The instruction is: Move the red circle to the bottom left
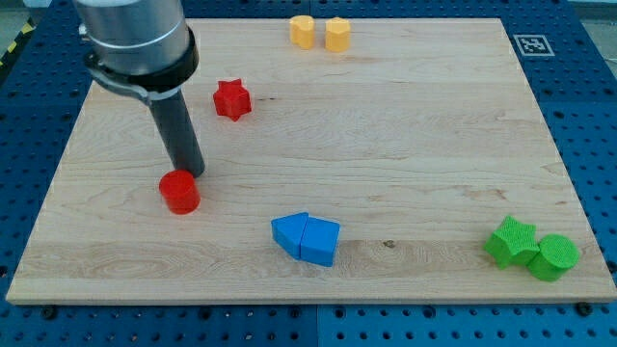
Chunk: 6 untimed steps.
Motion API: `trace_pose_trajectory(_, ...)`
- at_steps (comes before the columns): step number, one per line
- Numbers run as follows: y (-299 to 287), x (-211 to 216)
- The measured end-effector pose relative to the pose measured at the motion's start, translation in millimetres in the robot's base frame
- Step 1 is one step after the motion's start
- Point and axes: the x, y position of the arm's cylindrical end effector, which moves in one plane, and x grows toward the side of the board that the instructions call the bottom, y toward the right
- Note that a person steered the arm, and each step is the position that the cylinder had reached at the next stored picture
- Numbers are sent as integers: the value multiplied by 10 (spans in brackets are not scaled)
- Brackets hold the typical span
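Observation:
The red circle (180,192) is a short red cylinder lying on the wooden board (405,154), left of centre and a little below the middle. My tip (189,172) stands right at its upper right edge, touching or nearly touching it. The rod rises from there toward the view's top left.
A red star (231,99) lies above and right of the tip. Two blue blocks (306,238) sit together at the bottom centre. Two yellow blocks (320,33) are at the top edge. A green star (511,241) and a green cylinder (554,257) are at the bottom right.

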Motion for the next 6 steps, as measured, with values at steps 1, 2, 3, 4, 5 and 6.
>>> trace_pose_trajectory(1, 0, 168)
trace_pose_trajectory(2, 274, 169)
trace_pose_trajectory(3, 336, 295)
trace_pose_trajectory(4, 22, 373)
trace_pose_trajectory(5, -251, 375)
trace_pose_trajectory(6, -356, 388)
